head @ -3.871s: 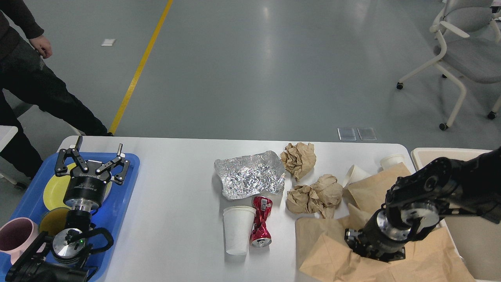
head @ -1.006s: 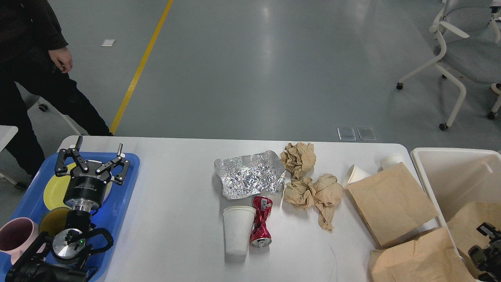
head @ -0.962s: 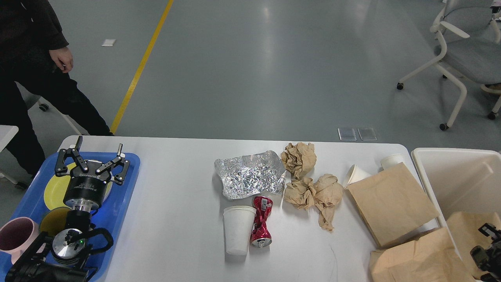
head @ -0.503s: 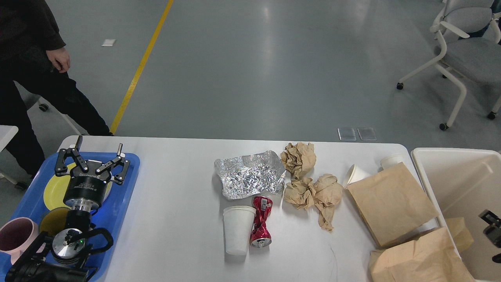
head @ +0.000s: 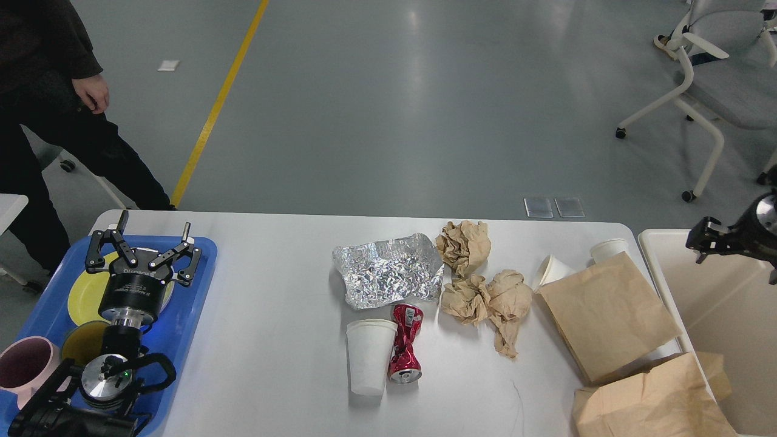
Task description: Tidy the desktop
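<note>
White counter point(head: 273, 315) fills the lower half of the view, littered mid to right. Left gripper point(head: 144, 246) hangs over the blue tray point(head: 188, 315) at the counter's left end, jaws spread wide, holding nothing, above a yellow plate point(head: 82, 294); a pink cup point(head: 24, 364) sits at the tray's near left corner. Right gripper point(head: 704, 238) is up at the right edge over the cream bin point(head: 658, 267), seen small and dark, so cannot tell how its jaws stand; nothing seen in it. Centre of counter: crumpled foil sheet point(head: 388, 270), flat-ish. Just in front of it a white paper cup point(head: 369, 355) lying on its side, with a crushed red can point(head: 405, 343) touching its right side. Right of the foil a brown paper ball point(head: 464, 244), and below that two more crumpled brown paper wads point(head: 488, 297) touching each other. Further right a flat brown paper bag point(head: 607, 315), with a small white cup point(head: 551, 270) tipped over at its far left corner and another small white cup point(head: 607, 249) upright at its far edge. A second brown bag point(head: 649, 403) lies at the near right corner, draped partly over the bin's rim. Person in dark clothes point(head: 54, 103) stands off the far left of the counter; grey office chair point(head: 722, 79) far right on the floor.
</note>
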Robot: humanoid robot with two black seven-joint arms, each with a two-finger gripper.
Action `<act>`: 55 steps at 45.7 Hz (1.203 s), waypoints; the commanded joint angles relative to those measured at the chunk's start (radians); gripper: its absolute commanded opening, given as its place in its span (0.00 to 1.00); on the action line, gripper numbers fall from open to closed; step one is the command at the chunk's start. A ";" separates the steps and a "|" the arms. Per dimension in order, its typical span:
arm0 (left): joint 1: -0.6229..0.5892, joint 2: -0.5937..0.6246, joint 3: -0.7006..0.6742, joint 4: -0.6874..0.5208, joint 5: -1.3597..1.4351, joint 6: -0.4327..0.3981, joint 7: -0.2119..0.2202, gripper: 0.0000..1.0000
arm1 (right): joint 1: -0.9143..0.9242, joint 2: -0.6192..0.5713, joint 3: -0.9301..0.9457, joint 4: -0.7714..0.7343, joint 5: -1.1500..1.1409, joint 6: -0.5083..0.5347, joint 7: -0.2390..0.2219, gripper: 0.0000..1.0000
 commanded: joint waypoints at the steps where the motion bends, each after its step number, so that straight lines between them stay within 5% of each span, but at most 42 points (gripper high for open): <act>1: 0.000 0.000 0.000 0.000 0.000 0.000 0.000 0.96 | 0.210 0.036 -0.027 0.162 0.002 0.114 -0.002 1.00; 12: 0.001 0.000 0.000 0.000 0.000 0.000 -0.002 0.96 | 0.567 0.238 -0.058 0.519 0.031 0.141 -0.026 1.00; 28: 0.001 0.001 0.000 0.000 0.000 0.000 0.000 0.96 | 0.939 0.231 -0.013 0.835 0.156 0.124 -0.026 1.00; 44: 0.000 0.000 0.000 0.000 0.000 0.000 0.000 0.96 | 0.818 0.174 -0.010 0.876 0.152 0.095 -0.026 1.00; 55: 0.000 0.000 0.000 0.000 0.000 0.000 0.000 0.96 | 0.529 0.176 -0.022 0.827 0.144 -0.090 -0.031 1.00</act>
